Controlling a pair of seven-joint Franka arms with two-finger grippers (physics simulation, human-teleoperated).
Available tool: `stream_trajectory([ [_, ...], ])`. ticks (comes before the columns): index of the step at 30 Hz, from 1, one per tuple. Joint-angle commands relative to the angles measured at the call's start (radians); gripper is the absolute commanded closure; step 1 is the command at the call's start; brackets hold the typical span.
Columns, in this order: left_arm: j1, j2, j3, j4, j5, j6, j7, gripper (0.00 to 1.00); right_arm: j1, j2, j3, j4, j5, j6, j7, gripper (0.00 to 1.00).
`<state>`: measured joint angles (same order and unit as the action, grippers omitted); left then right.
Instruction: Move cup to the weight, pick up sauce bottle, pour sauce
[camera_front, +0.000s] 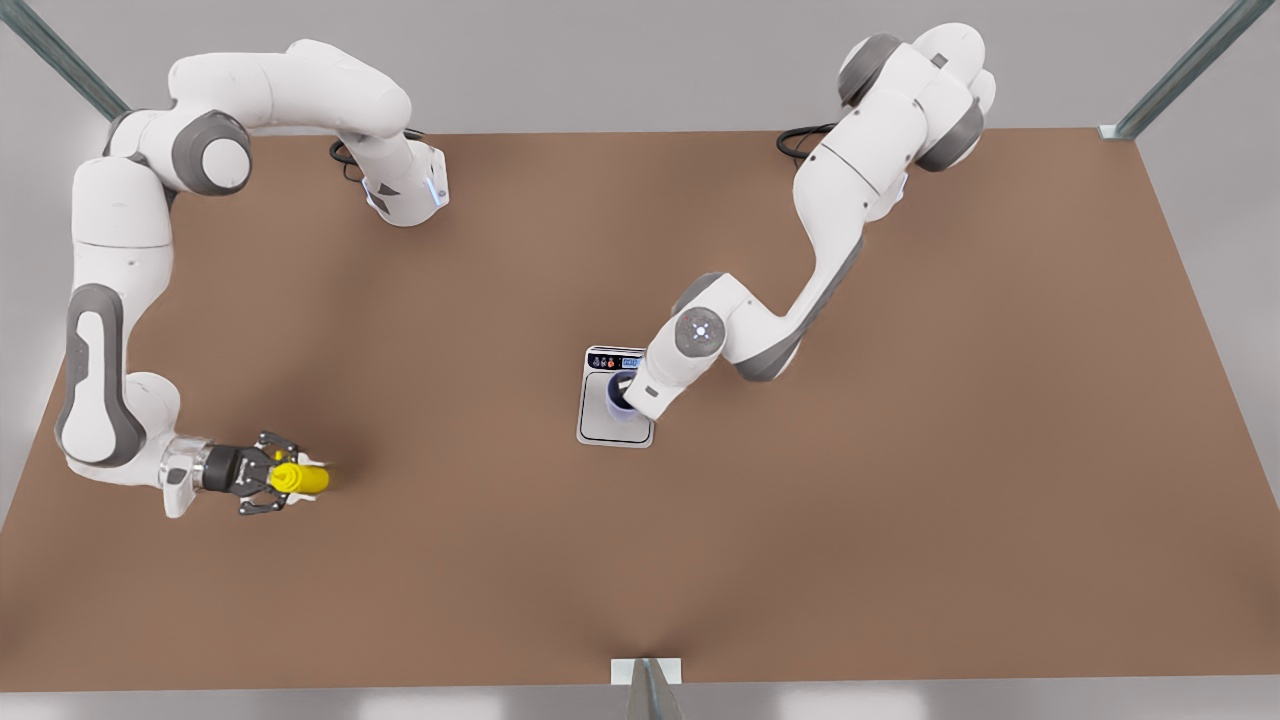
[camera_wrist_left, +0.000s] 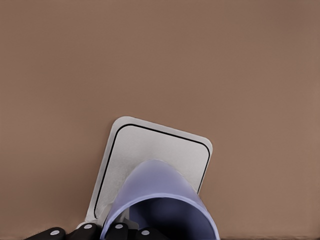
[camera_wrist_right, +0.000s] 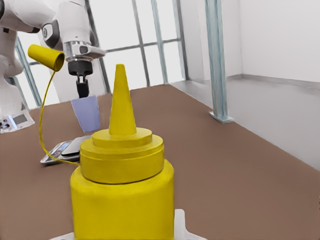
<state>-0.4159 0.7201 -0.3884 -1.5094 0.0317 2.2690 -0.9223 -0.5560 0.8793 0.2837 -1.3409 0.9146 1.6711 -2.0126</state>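
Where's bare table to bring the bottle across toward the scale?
Bare table runs from the sauce bottle in the right hand to the weight. It is crowded at the weight: the cup and left hand sit over it.

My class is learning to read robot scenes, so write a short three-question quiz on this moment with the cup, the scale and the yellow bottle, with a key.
1. True or false: the cup is over the weight.
2. Which gripper is at the sauce bottle? A) left gripper B) right gripper
3. Fill in: the bottle's cap hangs from a thin yellow ____.

Key
1. True. The left gripper holds the cup by its rim, just above the platform as the right wrist view shows it.
2. B. The right gripper is around the bottle, at the front view's left, far from the weight.
3. Tether, with the cap off the nozzle.
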Motion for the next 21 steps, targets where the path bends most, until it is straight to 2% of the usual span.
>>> stream_trajectory([
  [1, 0.000, 0.005, -0.001, 0.000, -0.035, 0.001, 0.003, 0.79, 0.022, 0.000, 0.002, 0.040, -0.019, 0.002, 0.040, 0.54],
  [2, 0.000, 0.009, -0.001, 0.000, -0.035, 0.003, 0.005, 0.79, 0.065, -0.002, 0.002, 0.107, -0.071, 0.006, 0.115, 0.54],
  [3, 0.000, 0.010, -0.001, 0.000, -0.035, 0.003, 0.008, 0.74, 0.099, -0.014, 0.002, 0.147, -0.120, 0.007, 0.175, 0.54],
  [5, 0.002, 0.012, 0.000, 0.000, -0.035, 0.003, 0.008, 0.42, 0.151, -0.065, 0.003, 0.155, -0.172, 0.012, 0.274, 0.54],
  [6, 0.000, 0.012, -0.001, 0.000, -0.033, 0.003, 0.010, 0.09, 0.172, -0.098, 0.005, 0.155, -0.197, 0.025, 0.344, 0.54],
  [7, 0.002, 0.012, 0.000, 0.000, -0.033, 0.015, 0.010, 0.00, 0.194, -0.125, 0.005, 0.155, -0.211, 0.030, 0.385, 0.54],
  [12, 0.000, 0.015, -0.001, 0.000, -0.033, 0.017, 0.008, 0.00, 0.352, -0.255, 0.005, 0.155, -0.398, 0.117, 0.682, 0.54],
  [19, 0.002, 0.002, -0.001, 0.005, -0.035, 0.017, -0.018, 0.00, 0.645, -0.342, 0.005, 0.152, -0.691, 0.182, 1.107, 0.53],
  [21, 0.002, -0.053, 0.000, 0.005, -0.044, 0.006, -0.049, 0.00, 0.679, -0.342, 0.005, 0.152, -0.706, 0.183, 1.154, 0.53],
])
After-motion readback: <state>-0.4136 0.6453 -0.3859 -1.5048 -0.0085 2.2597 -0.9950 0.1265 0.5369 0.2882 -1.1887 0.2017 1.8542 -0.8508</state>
